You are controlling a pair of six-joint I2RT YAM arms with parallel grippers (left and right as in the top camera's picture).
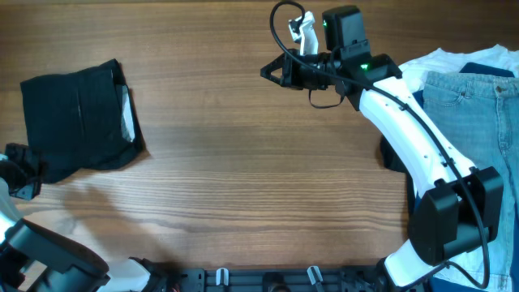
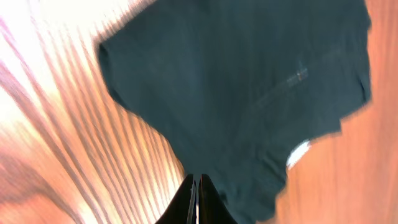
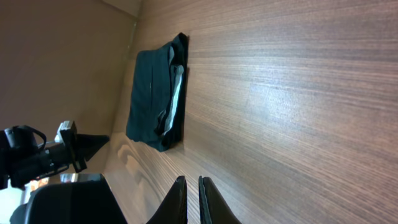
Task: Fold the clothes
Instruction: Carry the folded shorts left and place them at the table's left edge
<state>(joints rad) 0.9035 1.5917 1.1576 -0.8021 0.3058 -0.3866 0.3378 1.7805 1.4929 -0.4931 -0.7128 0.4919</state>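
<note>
Overhead, the black shorts [image 1: 77, 118] are seen lying folded into a rough square at the far left of the worktop [image 1: 243, 178], with a strip of pale waistband [image 1: 126, 113] showing along one edge. The left tool [image 1: 24, 169] is set at the shorts' near corner, its jaws pressed together and no cloth seen between them. The right tool [image 1: 276, 71] is held well apart over bare wood, almost closed and empty. The fabric is judged light, limp and easily bunched. It would best be taken at a doubled edge or corner, so that the layers lift together.
</note>
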